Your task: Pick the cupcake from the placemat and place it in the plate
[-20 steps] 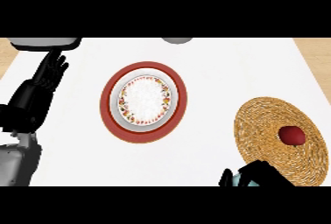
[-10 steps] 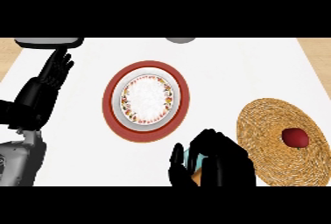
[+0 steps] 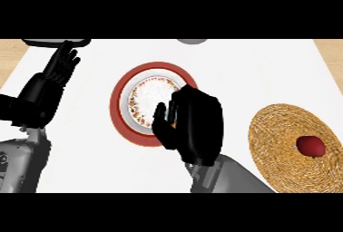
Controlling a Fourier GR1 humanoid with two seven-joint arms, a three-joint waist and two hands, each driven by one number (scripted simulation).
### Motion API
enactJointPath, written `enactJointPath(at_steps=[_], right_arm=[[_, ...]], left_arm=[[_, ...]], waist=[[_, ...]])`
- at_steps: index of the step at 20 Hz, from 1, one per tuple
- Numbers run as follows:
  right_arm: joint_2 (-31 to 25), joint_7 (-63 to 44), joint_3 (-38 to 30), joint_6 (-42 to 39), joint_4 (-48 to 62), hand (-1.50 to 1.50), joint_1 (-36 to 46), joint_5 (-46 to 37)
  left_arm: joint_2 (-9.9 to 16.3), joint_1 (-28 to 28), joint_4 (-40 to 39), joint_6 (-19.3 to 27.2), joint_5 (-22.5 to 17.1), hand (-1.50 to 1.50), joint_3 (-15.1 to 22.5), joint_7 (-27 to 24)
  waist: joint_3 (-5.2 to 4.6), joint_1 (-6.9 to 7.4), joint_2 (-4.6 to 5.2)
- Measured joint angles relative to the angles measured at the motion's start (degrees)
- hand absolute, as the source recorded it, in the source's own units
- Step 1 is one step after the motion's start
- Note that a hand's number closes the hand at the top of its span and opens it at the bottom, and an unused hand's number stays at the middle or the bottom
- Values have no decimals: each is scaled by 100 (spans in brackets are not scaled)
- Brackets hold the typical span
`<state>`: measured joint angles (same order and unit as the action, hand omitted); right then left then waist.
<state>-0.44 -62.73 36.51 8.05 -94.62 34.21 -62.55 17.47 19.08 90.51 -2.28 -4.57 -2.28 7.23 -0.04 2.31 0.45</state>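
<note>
Right hand (image 3: 191, 124) — holding a light-blue object

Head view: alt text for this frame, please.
The right hand holds a light-blue object over the plate's right edge, while the red cupcake sits on the woven placemat at right. The left hand rests open at upper left.
</note>
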Motion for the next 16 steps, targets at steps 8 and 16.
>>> enactJointPath(at_steps=[8, 16], right_arm=[[1, 192, -357, 806, 2304, 150, 1395, 959], [13, 512, -392, 1851, 4159, -150, 2129, 2006]], left_arm=[[-109, 29, -70, -2, 88, 0, 85, -63], [-160, 171, -156, -74, 110, 0, 138, -80]], waist=[[-1, 108, 28], [2, 242, 74]])
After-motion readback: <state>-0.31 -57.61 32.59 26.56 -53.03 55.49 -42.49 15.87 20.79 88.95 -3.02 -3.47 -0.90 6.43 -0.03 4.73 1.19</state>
